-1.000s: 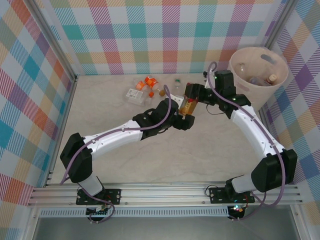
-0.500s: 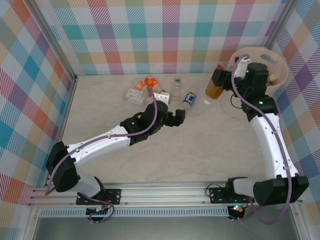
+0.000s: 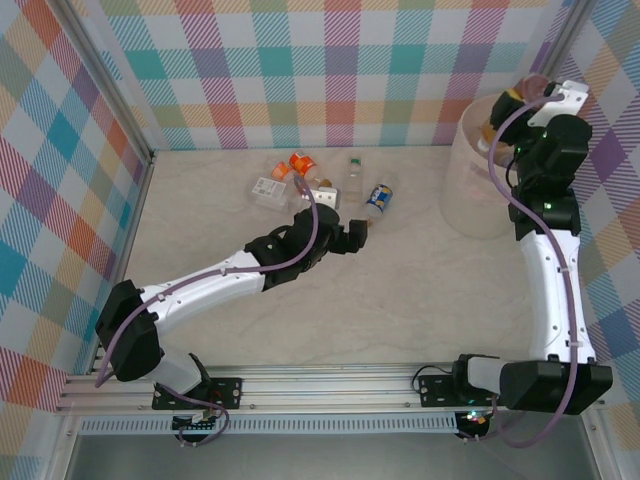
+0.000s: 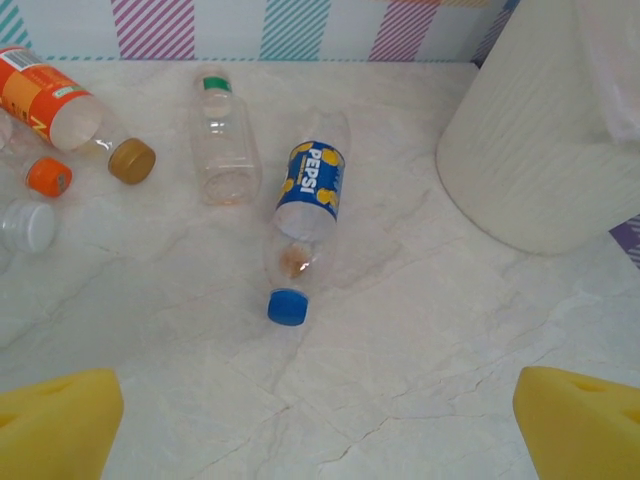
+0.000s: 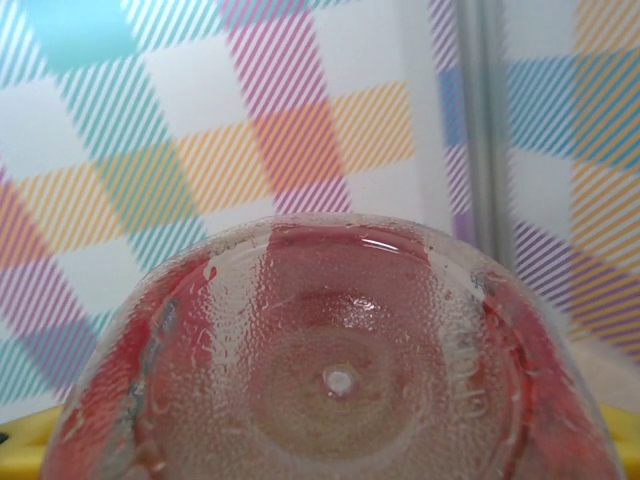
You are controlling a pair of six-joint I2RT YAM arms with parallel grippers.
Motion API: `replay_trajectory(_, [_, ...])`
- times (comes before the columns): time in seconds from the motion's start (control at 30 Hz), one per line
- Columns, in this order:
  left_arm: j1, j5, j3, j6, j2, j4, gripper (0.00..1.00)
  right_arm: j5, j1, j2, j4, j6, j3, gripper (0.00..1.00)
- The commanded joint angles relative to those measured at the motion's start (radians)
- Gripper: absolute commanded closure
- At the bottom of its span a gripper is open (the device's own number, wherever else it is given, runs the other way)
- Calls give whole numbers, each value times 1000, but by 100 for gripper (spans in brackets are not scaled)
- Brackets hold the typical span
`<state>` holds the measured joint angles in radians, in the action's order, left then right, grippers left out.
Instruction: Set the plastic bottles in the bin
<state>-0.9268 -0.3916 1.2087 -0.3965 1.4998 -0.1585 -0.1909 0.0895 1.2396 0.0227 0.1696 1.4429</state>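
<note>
Reddish-brown bottle (image 5: 340,385) up over the bin (image 3: 466,200), drop step's on
Right gripper (image 3: 515,103) is clamped on it above the bin in the far right corner; next it likely just needs to let go inside the rim. Left gripper (image 3: 356,236) hangs wide open and empty near the Pepsi bottle (image 4: 306,212) lying on the table (image 4: 420,340), probably its next grab.
</note>
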Motion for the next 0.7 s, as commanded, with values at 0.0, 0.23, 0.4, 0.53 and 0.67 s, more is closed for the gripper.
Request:
replay_trajectory(0.0, [8, -36, 32, -13, 4, -19, 0, -123, 21, 34, -218, -33, -59, 45])
replay_trajectory(0.23, [8, -40, 29, -23, 8, -40, 0, -168, 102, 72, -245, -9, -155, 44])
replay_trajectory(0.4, [8, -42, 28, -30, 16, -59, 0, -158, 139, 120, -216, -94, -121, 43])
replay_trajectory(0.53, [8, -51, 25, -43, 19, -61, 0, -177, 148, 155, -226, -163, -104, 43])
replay_trajectory(0.67, [9, -58, 31, -51, 26, -71, 0, -175, 164, 210, -175, -169, -58, 38])
